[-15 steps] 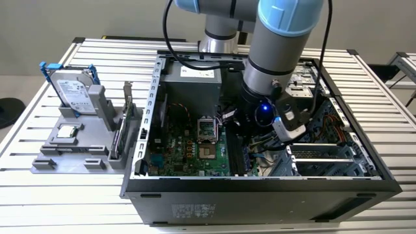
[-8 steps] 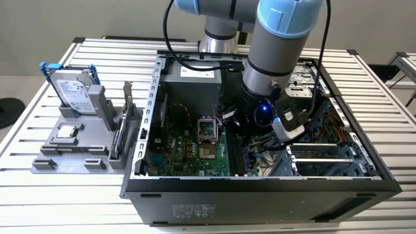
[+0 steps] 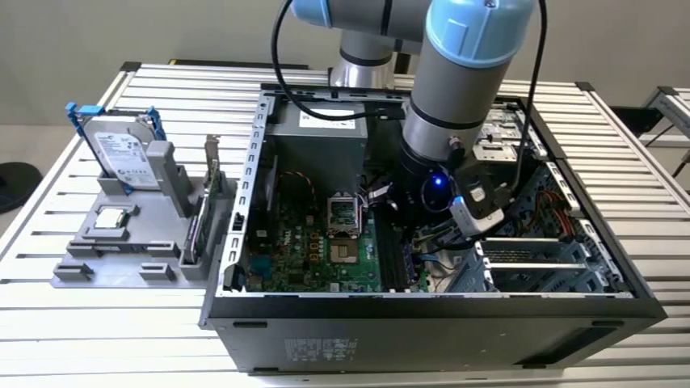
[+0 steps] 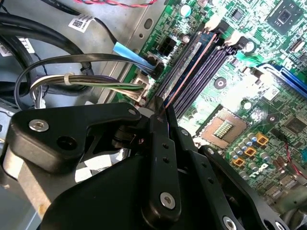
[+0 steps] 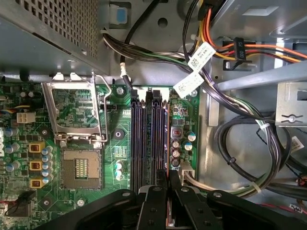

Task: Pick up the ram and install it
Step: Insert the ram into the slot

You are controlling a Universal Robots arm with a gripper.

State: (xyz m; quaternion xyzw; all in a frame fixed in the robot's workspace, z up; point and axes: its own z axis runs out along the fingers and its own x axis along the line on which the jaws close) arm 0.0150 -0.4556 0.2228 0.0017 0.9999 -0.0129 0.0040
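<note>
The ram (image 4: 189, 67) is a thin dark stick seen edge-on, standing in line with the memory slots (image 5: 146, 139) on the green motherboard (image 3: 313, 250). It lies along the slot nearest the cable bundle, and the ram (image 5: 168, 143) shows there as a thin reddish edge. My gripper (image 4: 161, 106) is down inside the open computer case (image 3: 431, 303), its black fingers closed on the near end of the stick. In the first wrist view the gripper (image 5: 168, 184) sits over the end of the slot row. How deep the stick sits in its slot I cannot tell.
An open CPU socket (image 5: 80, 168) with its raised metal frame (image 5: 76, 112) lies beside the slots. Thick cables (image 5: 240, 143) and a drive cage wall crowd the other side. Outside the case, a grey holder (image 3: 119, 242) carries a hard drive (image 3: 121, 153), a CPU chip (image 3: 111, 217) and an upright card (image 3: 210, 202).
</note>
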